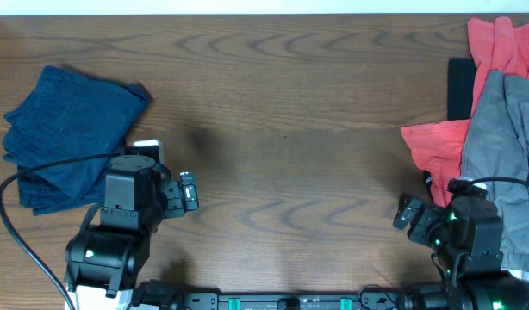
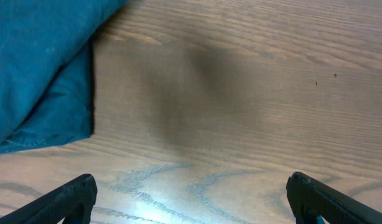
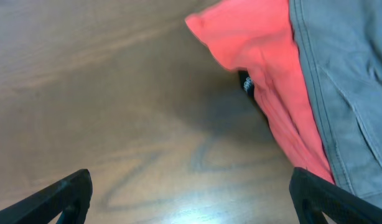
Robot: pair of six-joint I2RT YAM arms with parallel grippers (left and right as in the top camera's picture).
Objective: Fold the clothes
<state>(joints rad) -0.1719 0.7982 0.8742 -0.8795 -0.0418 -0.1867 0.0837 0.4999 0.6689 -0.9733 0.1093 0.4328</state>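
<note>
A folded dark navy-blue garment (image 1: 71,129) lies at the left of the table; its corner shows in the left wrist view (image 2: 35,68). A red garment (image 1: 437,142) and a grey garment (image 1: 506,146) lie in a pile at the right, also seen in the right wrist view as red cloth (image 3: 259,62) and grey cloth (image 3: 346,81). My left gripper (image 2: 191,198) is open and empty over bare wood, just right of the navy cloth. My right gripper (image 3: 191,194) is open and empty, beside the red garment's edge.
A black object (image 1: 459,86) lies partly under the red and grey pile at the right. A small black item (image 3: 246,84) peeks from under the red cloth. A black cable (image 1: 23,185) loops over the navy garment's front. The wooden table (image 1: 290,129) spans the view.
</note>
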